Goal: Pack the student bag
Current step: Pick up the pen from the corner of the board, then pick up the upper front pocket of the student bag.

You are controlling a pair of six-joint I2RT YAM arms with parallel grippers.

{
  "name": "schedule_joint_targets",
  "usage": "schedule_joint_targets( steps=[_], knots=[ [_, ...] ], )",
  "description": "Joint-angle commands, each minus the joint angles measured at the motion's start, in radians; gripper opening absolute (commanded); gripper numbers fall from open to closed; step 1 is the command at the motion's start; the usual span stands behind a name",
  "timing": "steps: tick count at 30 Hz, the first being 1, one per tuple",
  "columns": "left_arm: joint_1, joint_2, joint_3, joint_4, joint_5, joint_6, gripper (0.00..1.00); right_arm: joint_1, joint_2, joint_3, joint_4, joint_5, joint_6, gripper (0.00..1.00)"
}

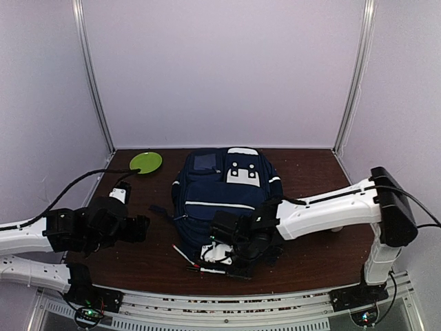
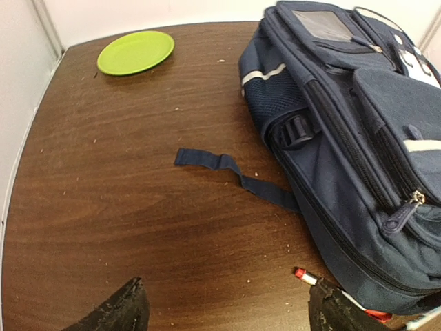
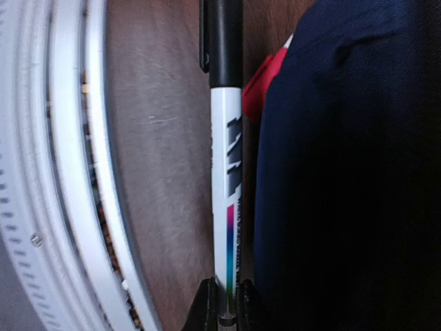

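The navy-blue student bag [image 1: 224,189] lies flat in the middle of the table, its zips closed; it also shows in the left wrist view [image 2: 358,131] and the right wrist view [image 3: 344,172]. My right gripper [image 3: 226,303] is at the bag's near edge, shut on a white marker with a black cap [image 3: 226,158] that lies along the bag's side. A red-and-white pen [image 2: 304,276] pokes out from under the bag's near corner. My left gripper [image 2: 227,310] is open and empty, over bare table to the left of the bag.
A lime-green plate [image 1: 146,162] sits at the back left. A loose dark strap [image 2: 234,176] lies on the table left of the bag. A metal rail [image 3: 62,172] runs along the table's near edge, close to the marker.
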Motion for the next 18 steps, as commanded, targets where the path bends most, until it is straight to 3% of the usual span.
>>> schedule_joint_targets(
  steps=[1,9,12,18],
  knots=[
    [0.005,0.02,0.038,0.144,0.073,0.225,0.81,0.003,-0.227,-0.037,-0.043,-0.137,-0.091,0.0],
    [0.002,0.11,0.175,0.322,0.389,0.72,0.7,-0.028,-0.545,-0.24,-0.105,-0.085,-0.232,0.0],
    [-0.005,0.216,0.278,0.291,0.48,0.842,0.65,-0.112,-0.633,-0.298,-0.14,-0.084,-0.256,0.0],
    [-0.047,0.459,0.478,0.152,0.488,1.064,0.64,-0.275,-0.78,-0.396,-0.174,-0.036,-0.29,0.0]
  ],
)
